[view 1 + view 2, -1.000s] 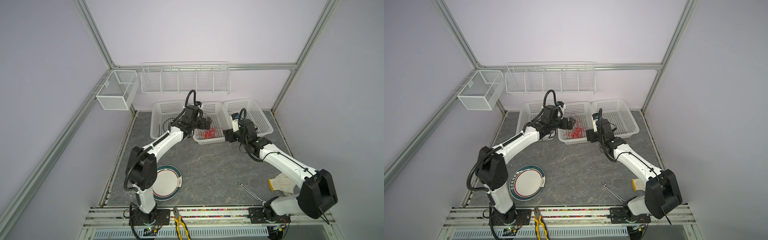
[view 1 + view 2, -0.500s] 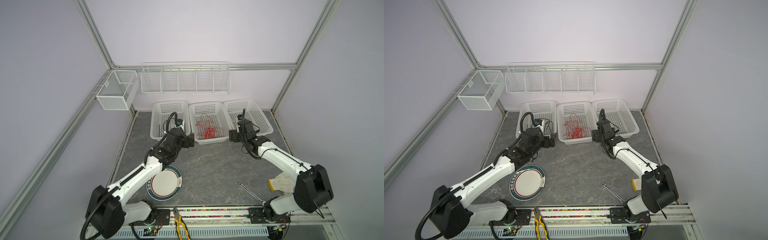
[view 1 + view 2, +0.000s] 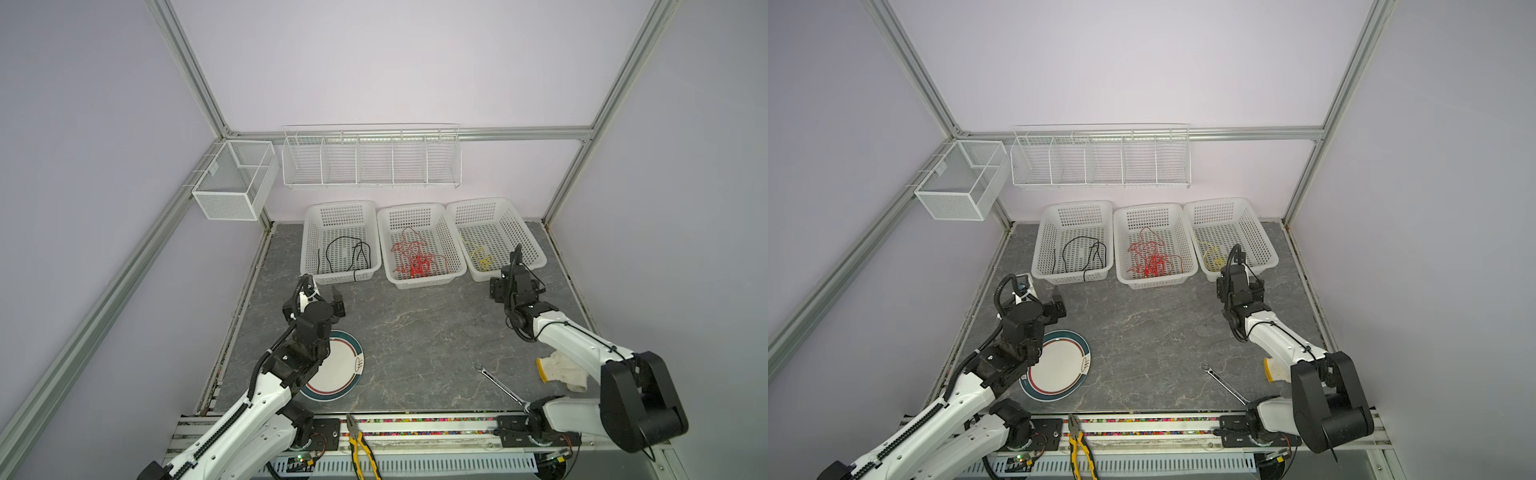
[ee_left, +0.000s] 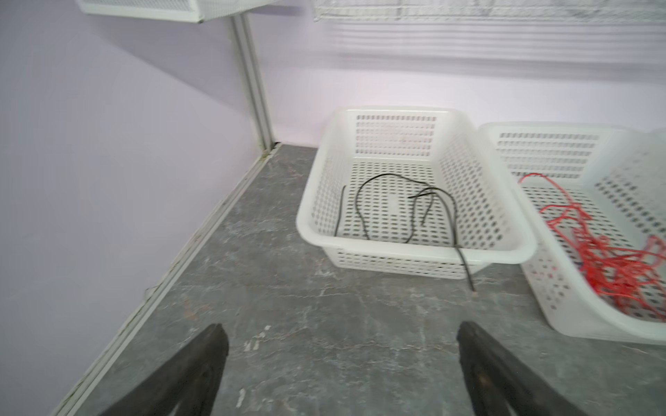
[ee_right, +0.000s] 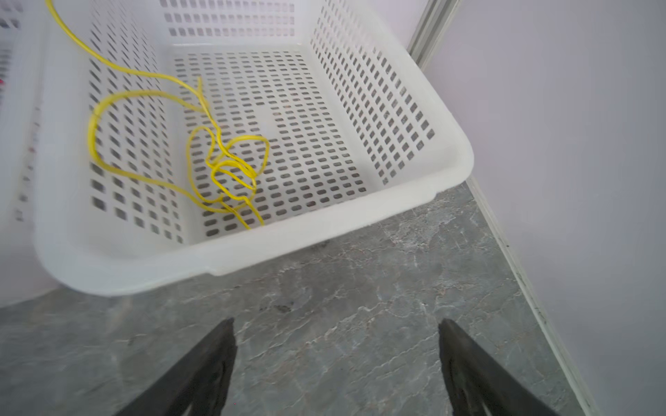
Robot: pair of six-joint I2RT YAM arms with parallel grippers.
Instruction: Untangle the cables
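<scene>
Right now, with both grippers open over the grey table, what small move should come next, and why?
Probably keep drawing the left gripper back, away from the baskets: the tangled thin red cables lie in the middle white plastic basket, while the thin black cable and thin yellow cable lie alone in their own baskets.

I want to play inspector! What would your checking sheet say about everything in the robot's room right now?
Surface: grey marbled tabletop, no spills seen.
Job's things: black cable in left basket, one end draped over the front rim; red cables tangled in middle basket; yellow cable looped in right basket.
Clutter: plate, wrench, glove, pliers.
Grippers: left gripper and right gripper open, empty.
Cables: left wrist lead and right wrist lead loop freely.
Surroundings: wire rack and mesh box, wall-hung.
</scene>
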